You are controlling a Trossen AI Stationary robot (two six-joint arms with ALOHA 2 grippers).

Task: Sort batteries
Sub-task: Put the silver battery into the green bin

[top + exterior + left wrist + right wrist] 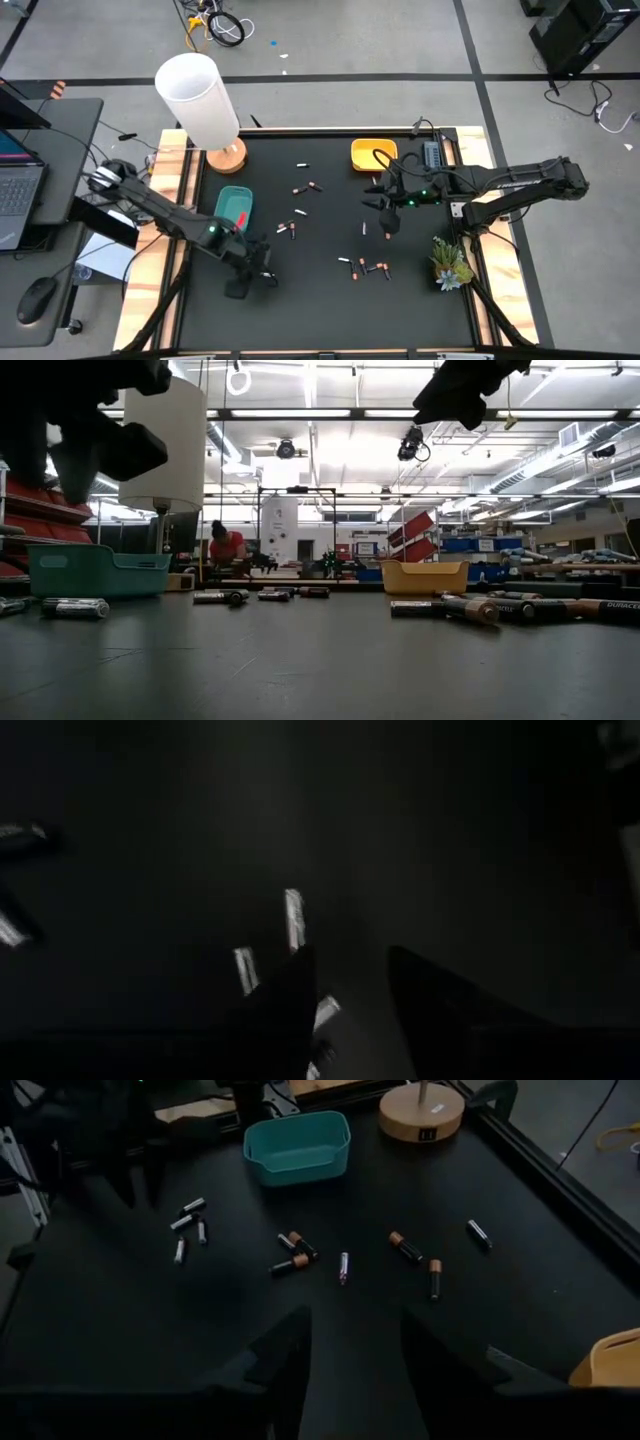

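Batteries (372,267) are lying scattered mid-frame in my high view. I'm hovering the left gripper (258,279) lower left, fingers parted and empty; the right gripper (385,222), centre right, is also gaping, holding nothing. Bins (233,205) are sitting beyond.

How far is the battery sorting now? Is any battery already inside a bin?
It looks barely started. No battery shows inside the yellow bin; the teal bin holds something red I cannot identify. The batteries lie scattered on the mat. The left gripper and right gripper are both open and hold nothing. Almost all the sorting remains.
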